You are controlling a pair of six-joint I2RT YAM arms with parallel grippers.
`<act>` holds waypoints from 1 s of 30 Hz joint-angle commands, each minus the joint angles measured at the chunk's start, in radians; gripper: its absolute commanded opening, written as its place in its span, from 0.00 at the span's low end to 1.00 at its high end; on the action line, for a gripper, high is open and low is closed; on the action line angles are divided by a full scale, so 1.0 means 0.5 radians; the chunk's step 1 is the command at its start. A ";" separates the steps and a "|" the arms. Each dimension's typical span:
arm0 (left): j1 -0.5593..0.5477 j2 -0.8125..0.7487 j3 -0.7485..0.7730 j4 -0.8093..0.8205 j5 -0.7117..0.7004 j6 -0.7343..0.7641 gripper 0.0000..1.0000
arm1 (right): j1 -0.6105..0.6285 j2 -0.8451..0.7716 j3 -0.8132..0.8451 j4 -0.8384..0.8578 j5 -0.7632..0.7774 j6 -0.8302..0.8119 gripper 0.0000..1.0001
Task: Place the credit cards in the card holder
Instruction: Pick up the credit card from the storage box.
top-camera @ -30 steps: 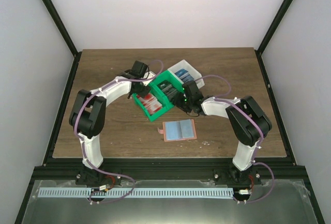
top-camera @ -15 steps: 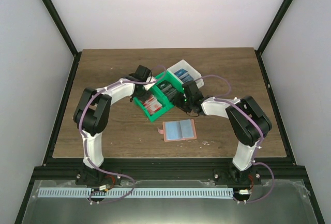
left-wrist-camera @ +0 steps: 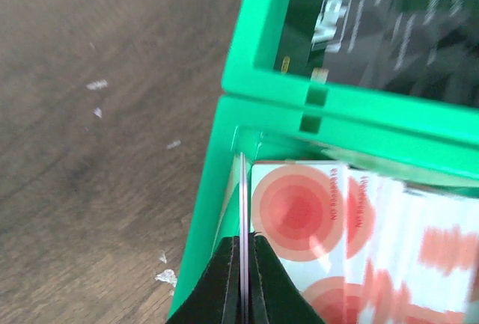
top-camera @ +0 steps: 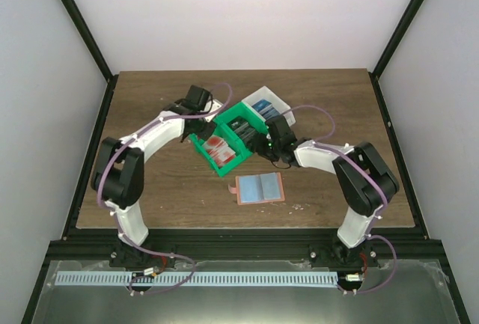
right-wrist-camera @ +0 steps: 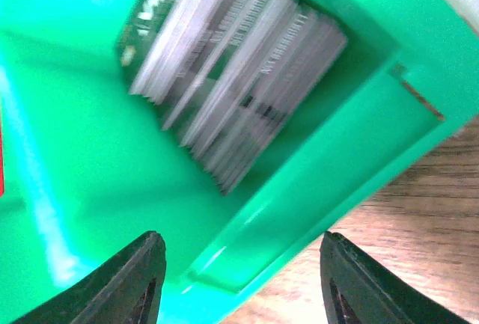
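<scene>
The green bin [top-camera: 241, 118] holds red-and-white credit cards [top-camera: 217, 145] in its near compartment and dark cards [top-camera: 244, 129] behind. In the left wrist view my left gripper [left-wrist-camera: 243, 240] is shut on one thin card [left-wrist-camera: 243, 189], seen edge-on, at the left wall of the red-and-white compartment [left-wrist-camera: 303, 208]. My left gripper [top-camera: 207, 118] sits at the bin's left end. My right gripper [right-wrist-camera: 239, 279] is open and empty over the dark cards [right-wrist-camera: 232, 92], at the bin's right side [top-camera: 263, 135]. The salmon card holder [top-camera: 260, 188] lies open on the table, nearer than the bin.
A white bin [top-camera: 278, 103] with blue cards [top-camera: 263, 105] touches the green bin's far right side. The green bin's dividing wall [left-wrist-camera: 352, 107] runs between the dark and red-and-white compartments. Small white flecks [left-wrist-camera: 168, 275] lie on the wooden table [top-camera: 150, 182].
My left gripper dipped toward the bin's red-and-white cards, then drew back up and to the left, and the left arm's elbow swung left. The right arm barely moved.
</scene>
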 commanded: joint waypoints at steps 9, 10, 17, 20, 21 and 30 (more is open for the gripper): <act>0.002 -0.591 -0.075 0.083 0.452 -0.509 0.00 | -0.079 -0.489 -0.057 0.342 -0.677 -0.437 0.72; 0.003 -0.657 -0.110 0.150 0.512 -0.651 0.00 | -0.080 -0.517 -0.065 0.401 -0.805 -0.465 0.74; 0.040 -1.030 -0.312 0.627 1.015 -1.576 0.00 | -0.055 -0.575 -0.080 0.808 -1.428 -0.328 0.80; 0.056 -1.089 -0.447 0.869 1.318 -1.909 0.00 | -0.021 -0.545 -0.045 0.951 -1.579 -0.174 0.80; 0.062 -1.101 -0.478 0.922 1.359 -1.983 0.00 | -0.016 -0.530 -0.040 1.009 -1.626 -0.136 0.80; 0.092 -1.099 -0.652 1.278 1.651 -2.277 0.00 | 0.031 -0.393 0.033 1.255 -1.783 0.200 0.67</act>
